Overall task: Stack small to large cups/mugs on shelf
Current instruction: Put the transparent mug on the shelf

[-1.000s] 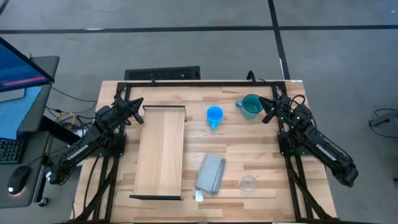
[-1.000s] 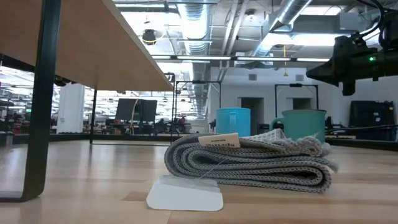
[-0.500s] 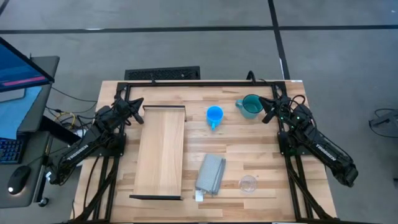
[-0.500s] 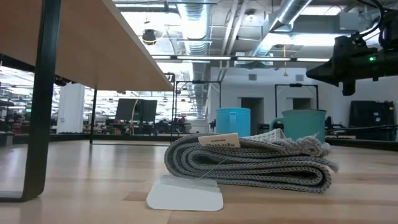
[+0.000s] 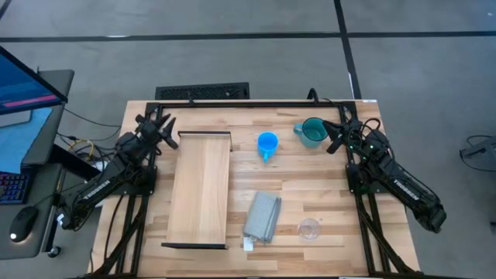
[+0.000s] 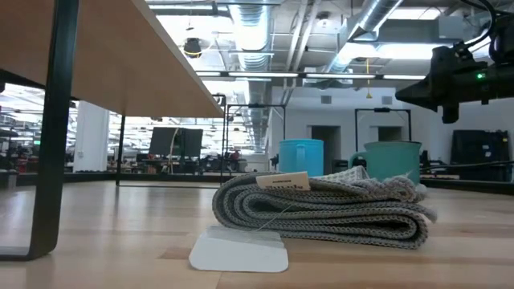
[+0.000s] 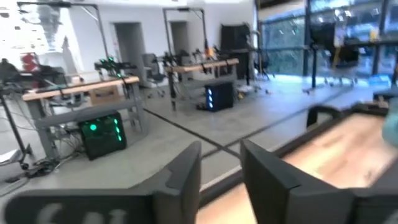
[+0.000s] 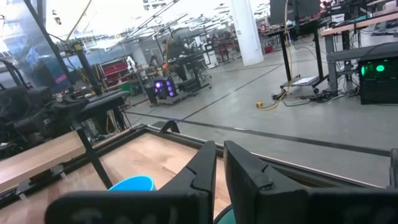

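where the grey cloth (image 6: 321, 210) lies, both mugs show partly.

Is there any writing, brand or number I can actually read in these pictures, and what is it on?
None can be read.
The paper tag on the folded grey cloth carries small print, too small to read.
The white card under the cloth shows no text.
The right arm's side has pale lettering, too small to read.

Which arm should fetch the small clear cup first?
Right, probably. The small clear plastic cup stands on the right arm's side of the table, beside that arm's base; the right gripper is empty. The left gripper sits beyond the light wooden shelf.
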